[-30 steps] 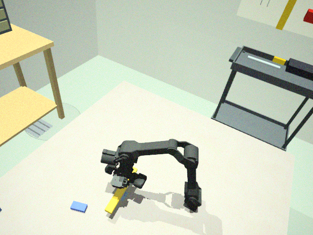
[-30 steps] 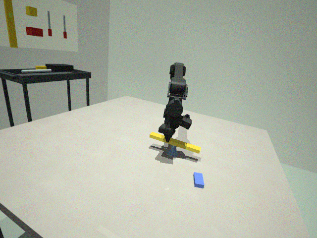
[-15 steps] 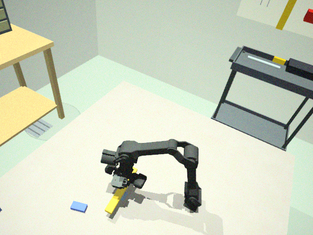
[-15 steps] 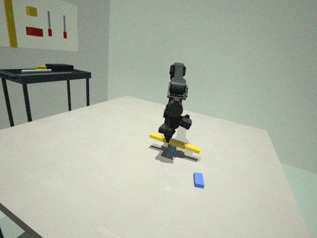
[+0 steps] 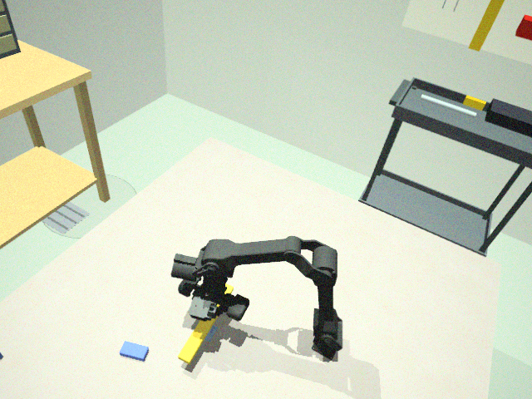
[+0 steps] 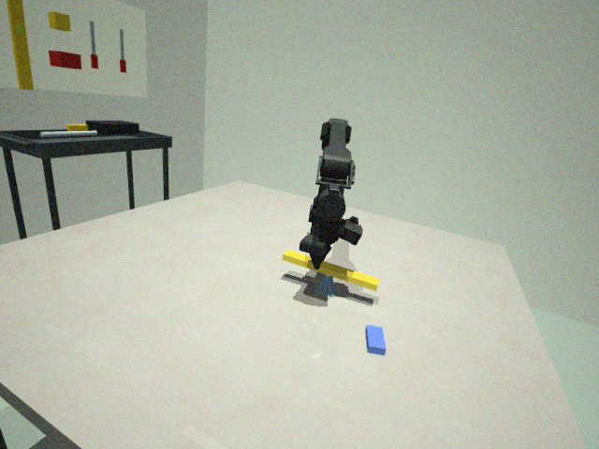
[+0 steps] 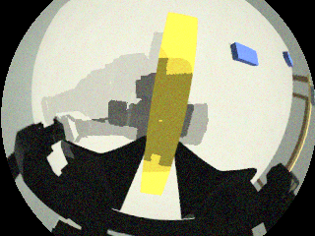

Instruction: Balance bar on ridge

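Note:
The long yellow bar (image 5: 193,344) (image 6: 362,279) (image 7: 172,93) is held above the table. Both its ends stand clear of the table in the exterior view, with its shadow running below nearly parallel, so it looks about level. My gripper (image 6: 316,265) (image 7: 160,142) is shut on the bar, off its middle in the wrist view. The blue ridge (image 5: 210,332) (image 6: 325,286) stands under the bar near its middle, mostly in shadow. Whether the bar touches the ridge's top I cannot tell. The ridge is hidden in the wrist view.
A flat blue block (image 5: 134,351) (image 6: 375,340) (image 7: 244,54) lies on the table, apart from the bar. Another small blue piece (image 5: 1,355) (image 7: 287,59) shows at the view's edge. A wooden bench (image 5: 46,68) and a dark cart (image 5: 455,129) stand beyond the table.

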`<act>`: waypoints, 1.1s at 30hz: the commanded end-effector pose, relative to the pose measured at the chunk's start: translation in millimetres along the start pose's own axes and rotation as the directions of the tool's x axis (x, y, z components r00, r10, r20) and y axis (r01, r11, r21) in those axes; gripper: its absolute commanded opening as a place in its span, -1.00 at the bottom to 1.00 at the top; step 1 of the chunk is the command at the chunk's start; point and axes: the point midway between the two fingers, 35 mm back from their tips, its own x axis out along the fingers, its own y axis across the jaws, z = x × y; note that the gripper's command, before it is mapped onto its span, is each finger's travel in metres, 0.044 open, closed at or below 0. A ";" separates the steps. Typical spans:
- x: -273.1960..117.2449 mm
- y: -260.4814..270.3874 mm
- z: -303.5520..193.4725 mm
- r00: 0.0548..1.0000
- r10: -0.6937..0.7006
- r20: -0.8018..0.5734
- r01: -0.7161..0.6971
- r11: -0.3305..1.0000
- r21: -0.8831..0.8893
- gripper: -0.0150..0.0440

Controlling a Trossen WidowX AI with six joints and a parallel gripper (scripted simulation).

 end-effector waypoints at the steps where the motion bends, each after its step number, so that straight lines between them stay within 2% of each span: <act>1: 0.8 0.0 0.6 1.000 0.001 0.003 -0.001 1.000 -0.004 -0.49; 33: 3.5 0.5 0.3 1.000 0.001 0.003 -0.001 1.000 -0.004 -0.49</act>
